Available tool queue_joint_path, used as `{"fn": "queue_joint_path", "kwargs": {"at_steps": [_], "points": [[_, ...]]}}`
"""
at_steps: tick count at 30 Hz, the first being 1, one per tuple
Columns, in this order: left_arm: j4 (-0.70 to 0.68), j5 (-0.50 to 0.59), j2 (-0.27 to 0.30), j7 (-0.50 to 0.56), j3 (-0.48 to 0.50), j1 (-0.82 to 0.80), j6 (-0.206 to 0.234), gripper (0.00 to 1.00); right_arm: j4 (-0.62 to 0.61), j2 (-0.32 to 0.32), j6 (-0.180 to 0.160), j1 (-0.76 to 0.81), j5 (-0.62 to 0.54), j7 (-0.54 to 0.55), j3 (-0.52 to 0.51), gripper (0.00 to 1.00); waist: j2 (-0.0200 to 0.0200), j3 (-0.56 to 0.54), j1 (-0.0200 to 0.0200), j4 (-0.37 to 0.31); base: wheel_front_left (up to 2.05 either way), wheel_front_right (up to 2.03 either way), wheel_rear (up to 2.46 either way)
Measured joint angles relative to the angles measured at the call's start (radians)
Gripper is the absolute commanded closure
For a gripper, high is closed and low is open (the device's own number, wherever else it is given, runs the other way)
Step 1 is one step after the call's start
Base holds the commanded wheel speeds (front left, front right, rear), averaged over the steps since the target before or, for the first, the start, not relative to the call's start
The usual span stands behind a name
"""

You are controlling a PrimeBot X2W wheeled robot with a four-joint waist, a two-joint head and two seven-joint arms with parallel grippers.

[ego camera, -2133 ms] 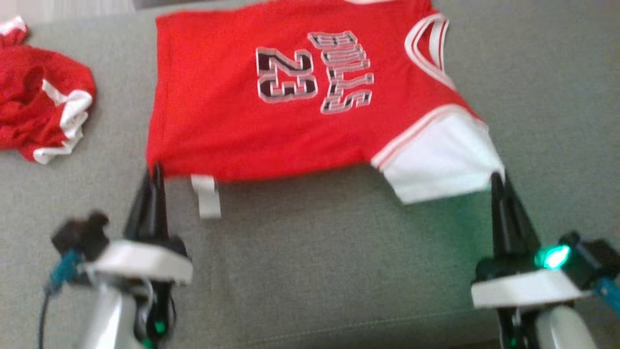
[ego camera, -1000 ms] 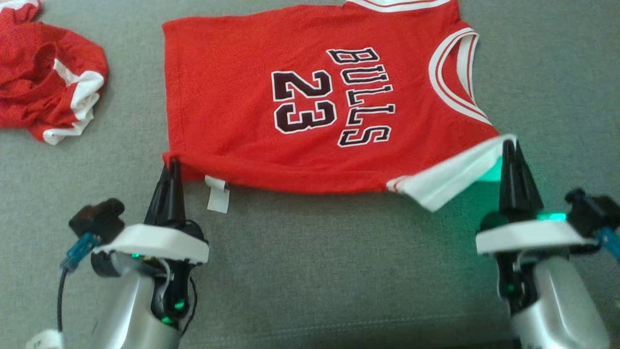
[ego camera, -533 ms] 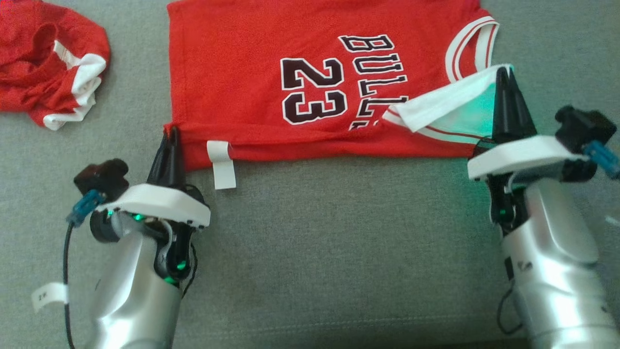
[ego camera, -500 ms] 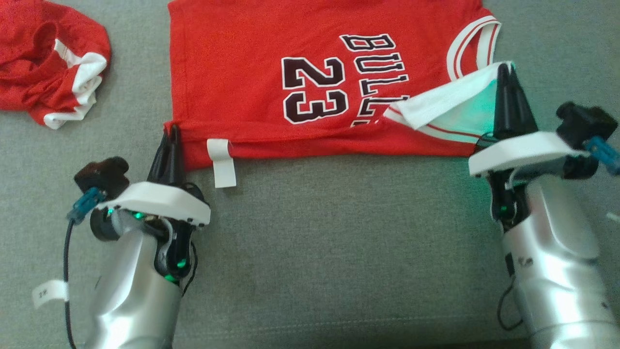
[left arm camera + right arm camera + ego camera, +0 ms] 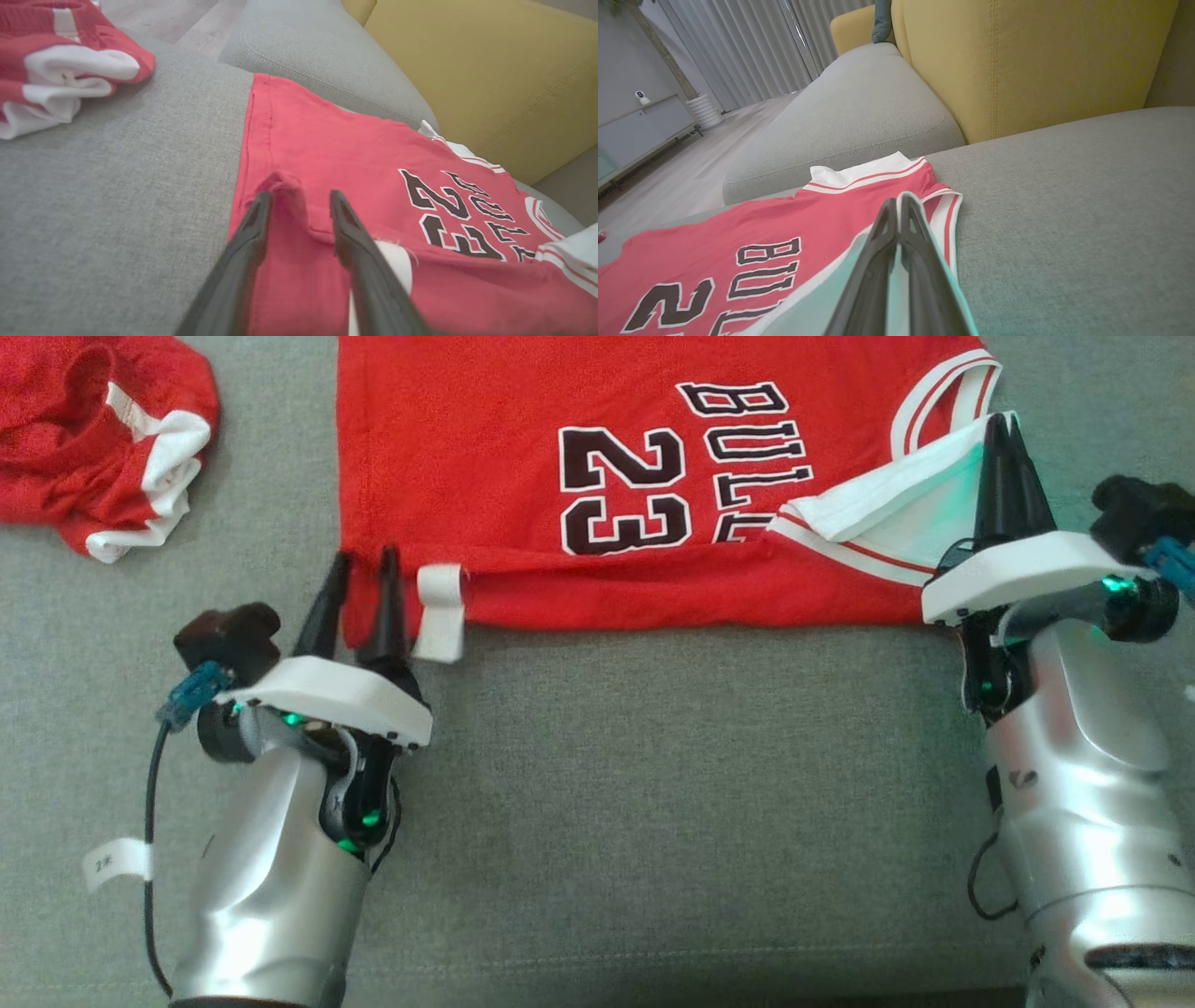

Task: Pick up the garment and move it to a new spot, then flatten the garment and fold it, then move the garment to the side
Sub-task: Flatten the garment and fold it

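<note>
The red Bulls 23 jersey (image 5: 523,476) lies spread across the upper middle of the head view on the grey sofa cushion (image 5: 653,803), its near edge folded over. The right gripper (image 5: 1001,425), at the upper right, is clamped on the white sleeve (image 5: 896,504), which is turned back over the chest. At the lower left, the left gripper (image 5: 366,560) has its fingers apart on either side of the hem corner, beside the white label (image 5: 441,611).

I am working in a home, and it looks to me like a living room. The surface in front of me is the seat of a grey fabric sofa (image 5: 1064,186) with yellow back cushions (image 5: 1041,60). In the right wrist view, long pale curtains (image 5: 738,42) hang down to a light wooden floor (image 5: 691,158). A low cabinet (image 5: 640,126) stands at the wall, with a white ribbed pot (image 5: 704,112) beside it. A red jersey (image 5: 523,429) lies on the seat.
</note>
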Motion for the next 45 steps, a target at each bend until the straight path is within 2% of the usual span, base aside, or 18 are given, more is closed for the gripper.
{"fn": "queue_joint_path", "kwargs": {"at_steps": [1, 2, 3, 4, 11, 16, 20, 25, 33, 39, 45], "points": [[-0.009, 0.000, 0.000, 0.000, 0.000, 0.000, 0.000, 0.00, 0.016, -0.001, 0.000, -0.009, -0.003, 0.000, 0.000, 0.85, 0.0000, 0.002, 0.0000, 0.001, 0.00, 0.00, 0.00], [-0.017, 0.000, 0.000, 0.000, -0.001, 0.000, 0.000, 0.00, 0.033, -0.002, 0.000, -0.019, -0.005, 0.000, 0.002, 0.57, 0.0000, 0.004, 0.0000, 0.002, 0.00, 0.00, 0.00], [-0.025, 0.000, 0.000, 0.000, -0.001, 0.000, 0.000, 0.00, 0.041, -0.002, 0.000, -0.026, -0.004, 0.000, 0.002, 0.09, 0.0000, 0.005, 0.0000, 0.003, 0.00, 0.00, 0.00], [-0.036, -0.001, 0.000, 0.000, -0.001, 0.000, 0.000, 0.00, 0.052, -0.002, 0.000, -0.034, -0.006, 0.000, 0.003, 0.00, 0.0000, 0.005, 0.0000, 0.003, 0.00, 0.00, 0.00], [-0.140, -0.009, 0.000, 0.000, 0.000, 0.040, 0.000, 0.00, 0.050, -0.003, 0.000, -0.055, -0.035, 0.000, -0.016, 0.00, 0.0000, -0.005, 0.0000, 0.007, 0.00, 0.00, 0.00], [-0.182, -0.007, 0.005, 0.002, 0.000, 0.141, 0.000, 0.00, -0.008, -0.003, 0.000, -0.052, -0.041, 0.000, -0.020, 0.00, 0.0000, -0.020, 0.0000, 0.008, 0.00, 0.00, 0.00], [-0.225, -0.014, 0.036, 0.062, 0.001, 0.203, 0.002, 0.00, -0.077, -0.003, 0.000, -0.037, -0.041, 0.000, -0.015, 0.00, 0.0000, -0.037, 0.0000, 0.006, 0.00, 0.00, 0.00], [-0.270, -0.041, 0.061, 0.162, 0.003, 0.251, 0.028, 0.00, -0.153, -0.002, 0.000, 0.050, -0.038, 0.000, 0.014, 0.00, 0.0000, -0.065, 0.0000, 0.005, 0.00, 0.00, 0.00], [-0.273, -0.113, 0.060, 0.317, 0.033, 0.267, 0.098, 0.00, -0.285, -0.002, 0.000, 0.169, 0.018, 0.000, 0.074, 0.00, 0.0000, -0.087, 0.0000, -0.027, 0.00, 0.00, 0.00], [-0.258, -0.168, 0.058, 0.367, 0.073, 0.228, 0.134, 0.00, -0.349, -0.002, 0.000, 0.204, 0.023, 0.000, 0.077, 0.00, 0.0000, -0.074, 0.0000, -0.061, 0.00, 0.00, 0.00], [-0.258, -0.204, 0.056, 0.395, 0.096, 0.216, 0.150, 0.00, -0.384, -0.002, 0.000, 0.245, 0.015, 0.000, 0.056, 0.00, 0.0000, -0.068, 0.0000, -0.078, 0.00, 0.00, 0.00]]}}
